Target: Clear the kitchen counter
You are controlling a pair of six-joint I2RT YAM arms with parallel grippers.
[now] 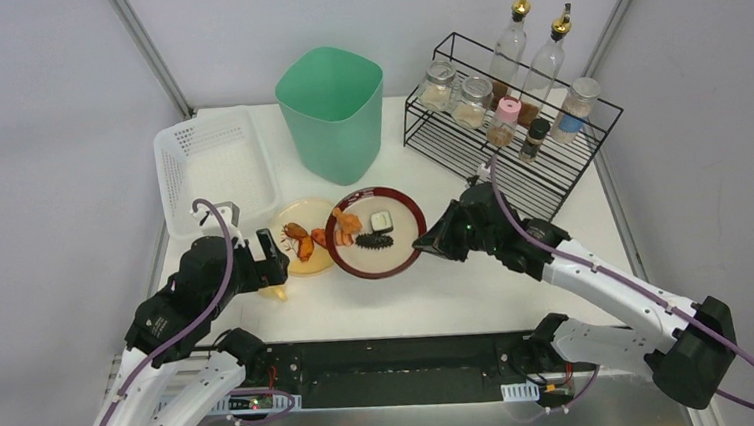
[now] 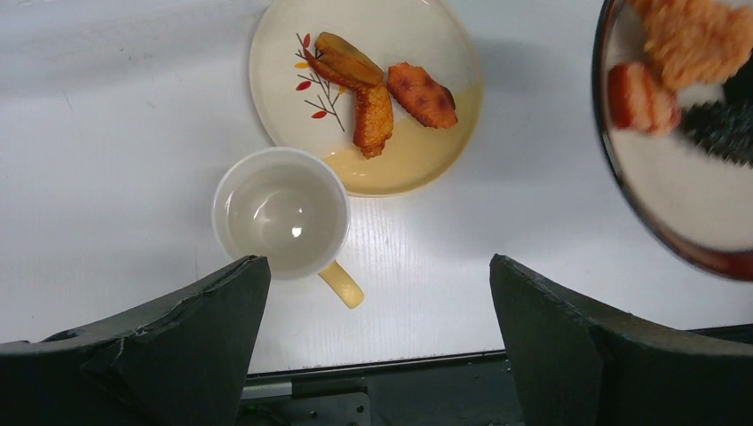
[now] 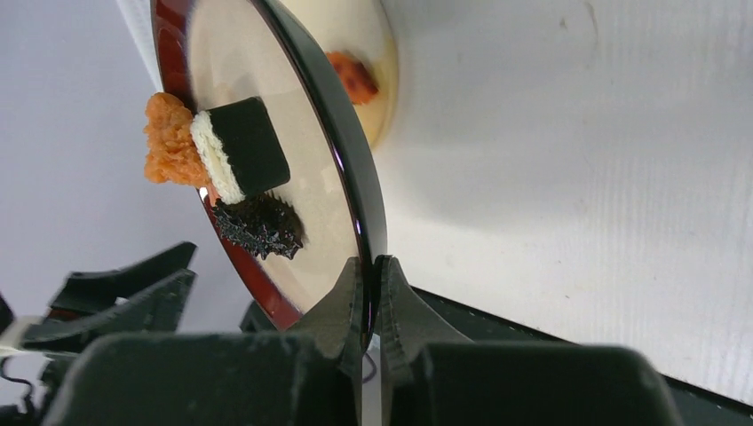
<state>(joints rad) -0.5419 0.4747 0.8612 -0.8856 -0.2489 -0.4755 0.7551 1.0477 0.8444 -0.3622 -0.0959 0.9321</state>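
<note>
The kitchen counter (image 1: 458, 287) is the wide white tabletop. My right gripper (image 3: 373, 271) is shut on the right rim of a red-rimmed plate (image 3: 320, 240) and holds it lifted and tilted. The plate (image 1: 399, 231) carries a sushi piece (image 3: 244, 146), a fried piece (image 3: 169, 142) and a dark seaweed lump (image 3: 257, 226), and it overlaps a cream plate (image 1: 301, 263) of fried pieces. My left gripper (image 2: 373, 262) is open and empty above a white cup (image 2: 282, 216) with a yellow handle. The cup stands just in front of the cream plate (image 2: 417, 35).
A green bin (image 1: 332, 111) stands at the back centre. A white perforated basket (image 1: 215, 169) is at the back left. A black wire rack (image 1: 551, 176) with jars and bottles is at the back right. The counter's near edge meets the black arm mount.
</note>
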